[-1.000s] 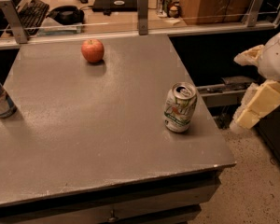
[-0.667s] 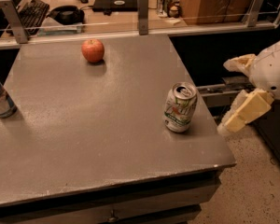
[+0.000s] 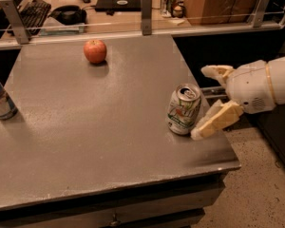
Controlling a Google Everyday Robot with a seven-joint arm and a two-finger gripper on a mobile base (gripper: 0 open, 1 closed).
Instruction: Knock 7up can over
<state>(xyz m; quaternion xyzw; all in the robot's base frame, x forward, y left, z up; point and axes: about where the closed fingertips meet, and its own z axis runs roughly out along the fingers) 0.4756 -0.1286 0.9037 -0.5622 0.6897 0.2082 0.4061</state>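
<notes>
camera view: the 7up can [image 3: 184,109] stands upright near the right edge of the grey table [image 3: 109,127], toward the front corner, its pull-tab top facing up and the green logo turned to the front. the gripper [image 3: 202,102] reaches in from the right at can height. its two fingers are spread apart and hold nothing. the lower finger [image 3: 217,120] slants down toward the can's base, its tip just beside the can, and whether it already touches cannot be told. the upper finger sits higher and further back, clear of the can.

over the last second the gripper has come in leftward, from well off the table's right side to right against the can's flank. the can has not shifted or tilted in that time. so the approach looks finished and the knock itself is not yet done. a further sideways push to the left, best placed above the can's middle, should tip it. a push low at the base may only slide it across the table.

a red apple [image 3: 95,51] rests at the far side of the table and a taller blue can [image 3: 0,99] stands at the left edge, both well apart from the action.
</notes>
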